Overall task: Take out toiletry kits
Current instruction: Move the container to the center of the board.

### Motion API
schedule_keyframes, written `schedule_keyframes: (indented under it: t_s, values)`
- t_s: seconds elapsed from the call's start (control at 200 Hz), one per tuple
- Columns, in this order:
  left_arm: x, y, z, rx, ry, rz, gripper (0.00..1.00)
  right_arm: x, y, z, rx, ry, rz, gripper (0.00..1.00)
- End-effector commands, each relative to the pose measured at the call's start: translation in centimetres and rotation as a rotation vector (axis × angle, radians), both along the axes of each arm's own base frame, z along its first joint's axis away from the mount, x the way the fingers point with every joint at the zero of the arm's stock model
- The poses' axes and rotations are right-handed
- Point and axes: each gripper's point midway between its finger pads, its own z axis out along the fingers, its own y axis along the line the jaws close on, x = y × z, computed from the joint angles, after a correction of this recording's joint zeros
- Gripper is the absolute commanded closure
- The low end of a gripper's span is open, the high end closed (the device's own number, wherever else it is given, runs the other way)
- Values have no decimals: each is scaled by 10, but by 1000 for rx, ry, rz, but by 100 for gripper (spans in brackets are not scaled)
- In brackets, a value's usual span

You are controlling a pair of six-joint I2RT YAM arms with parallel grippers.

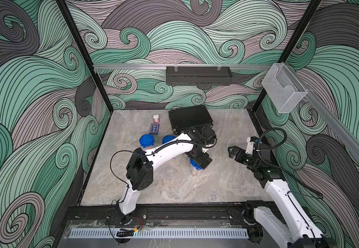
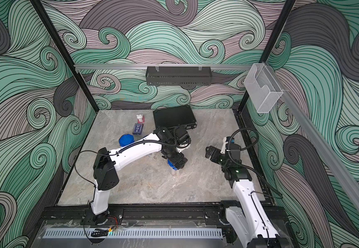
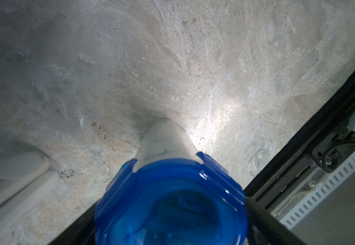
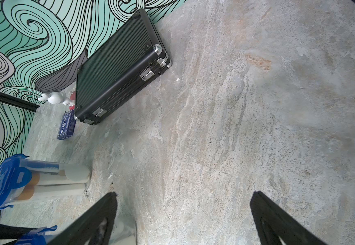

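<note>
One toiletry kit, a clear tumbler (image 1: pixel 194 171) (image 2: pixel 173 171) with a blue clip-tab lid (image 3: pixel 172 201), stands upright mid-table. My left gripper (image 1: pixel 196 165) (image 2: pixel 174 165) (image 3: pixel 171 224) hangs straight over it, open, with its black fingers (image 3: pixel 263 220) wide apart on either side of the lid. Two more blue-lidded tumblers (image 1: pixel 146 140) (image 1: pixel 168 139) (image 4: pixel 13 180) stand at the left, one partly hidden behind my left arm. My right gripper (image 1: pixel 231 152) (image 2: pixel 209 152) (image 4: pixel 183 212) hovers to the right, open and empty.
A black ribbed briefcase (image 1: pixel 190 118) (image 4: pixel 117 65) lies shut at the back. Left of it are a dark-blue card box (image 1: pixel 154 128) (image 4: pixel 66 125) and a small white figure (image 1: pixel 156 118). A black wall basket (image 1: pixel 197 75) and a clear holder (image 1: pixel 281 90) hang above.
</note>
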Motion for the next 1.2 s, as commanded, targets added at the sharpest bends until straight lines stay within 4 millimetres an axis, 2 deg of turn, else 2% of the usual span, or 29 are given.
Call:
schedule_keyframes:
  t_s: [0.0,0.69,0.876,0.981,1.061,1.121,1.196]
  values:
    - [1,6,15,-6,-31,-7,1,1,4,1,12,-14,14,1]
    - [17,12,45,-28,-99,10,2,2,4,0,12,-8,16,1]
    - [29,12,71,-60,-164,29,1,3,4,-1,13,-6,15,1]
    - [28,10,87,-104,-180,33,2,2,4,-1,12,-3,15,1]
    - [23,7,97,-166,-170,43,11,2,4,-1,12,-6,15,1]
    - [17,4,102,-228,-142,53,28,2,4,-2,12,-6,15,1]
    - [8,-1,108,-324,-102,68,55,2,4,-2,13,-7,15,1]
